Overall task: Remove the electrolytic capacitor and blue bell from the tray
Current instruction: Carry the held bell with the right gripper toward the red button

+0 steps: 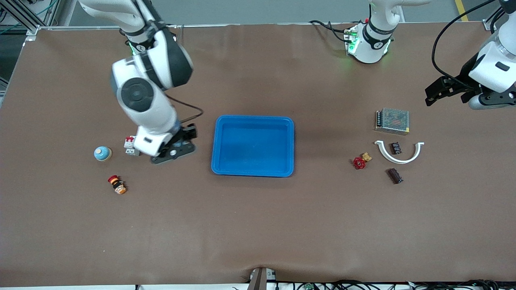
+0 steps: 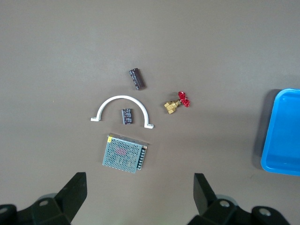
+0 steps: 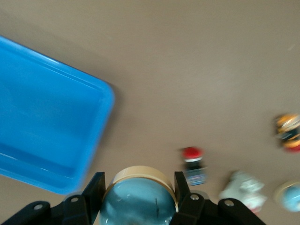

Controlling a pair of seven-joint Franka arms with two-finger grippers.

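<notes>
My right gripper (image 1: 174, 153) (image 3: 139, 182) is shut on a bell (image 3: 138, 199), a pale blue dome on a tan base, well above the table beside the blue tray (image 1: 253, 118) toward the right arm's end. In the front view the hand hides this bell. A second blue bell (image 1: 102, 153) (image 3: 291, 197) sits on the table near there. The capacitor (image 1: 395, 176) (image 2: 137, 78), a dark brown cylinder, lies toward the left arm's end. My left gripper (image 1: 434, 95) (image 2: 138, 187) hangs open and empty, high over that end.
Around the capacitor lie a red-handled brass valve (image 1: 361, 161), a white half-ring (image 1: 399, 158) with a small black part (image 1: 396, 148) inside it, and a metal mesh box (image 1: 392, 120). A red-white breaker (image 1: 130, 145) and a red push button (image 1: 117, 184) lie near the second bell.
</notes>
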